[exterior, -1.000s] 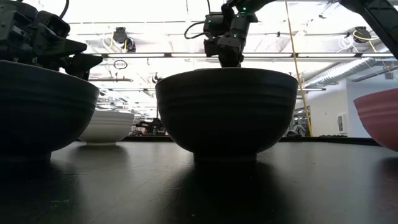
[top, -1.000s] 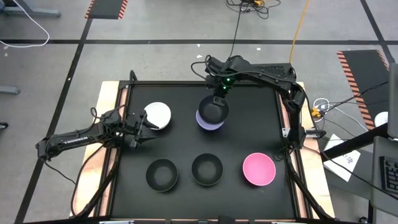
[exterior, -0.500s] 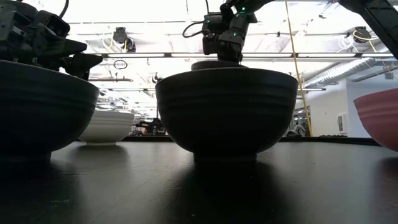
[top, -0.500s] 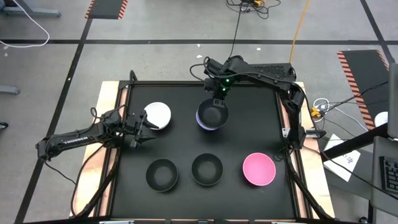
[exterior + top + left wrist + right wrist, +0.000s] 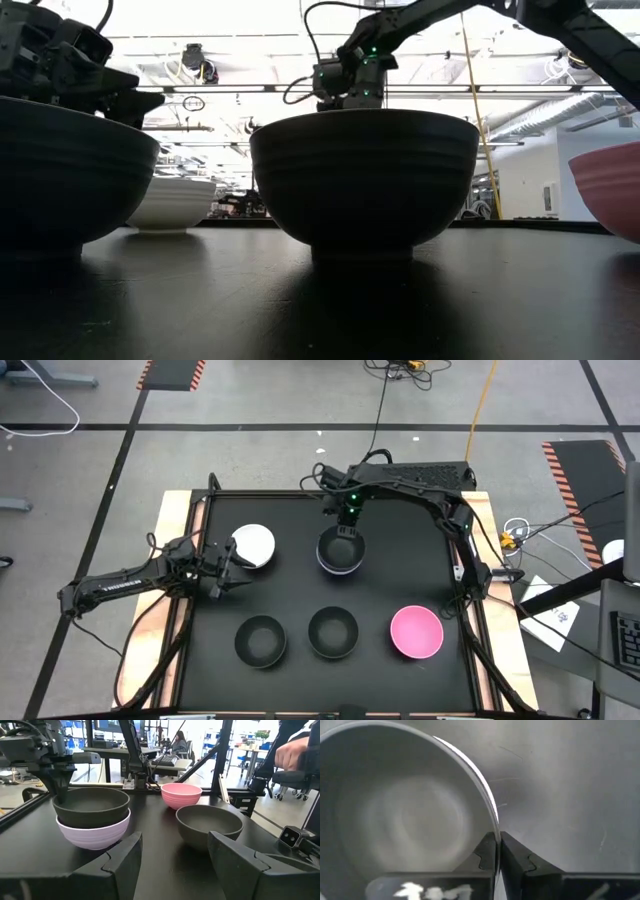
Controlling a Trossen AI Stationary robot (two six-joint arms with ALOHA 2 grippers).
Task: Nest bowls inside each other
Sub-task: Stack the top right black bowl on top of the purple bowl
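A black bowl (image 5: 341,548) sits nested in the lavender bowl (image 5: 95,833) at the table's far middle. My right gripper (image 5: 347,518) stands over the black bowl's far rim, shut on it. The white bowl (image 5: 253,545) rests on its base at the far left. My left gripper (image 5: 230,567) hovers open just beside it on its near-left side, touching nothing. Two more black bowls (image 5: 260,640) (image 5: 333,632) and the pink bowl (image 5: 416,632) stand upright in a row near the front edge. My right gripper pinches the nested black bowl's rim (image 5: 494,827) on its far side, one finger (image 5: 485,852) inside the bowl and the other finger (image 5: 517,857) outside. The fingers come from above, pointing down. The bowl sits upright inside the lavender bowl.
The black mat (image 5: 400,575) has free room between the far bowls and the front row. A raised frame (image 5: 190,540) borders the table. In the left wrist view a person's hand (image 5: 292,752) shows in the room beyond the table.
My right gripper has gone down with the black bowl, which was held above the lavender bowl and now sits inside it. The right arm's elbow has swung toward the table's left. The left arm has kept still.
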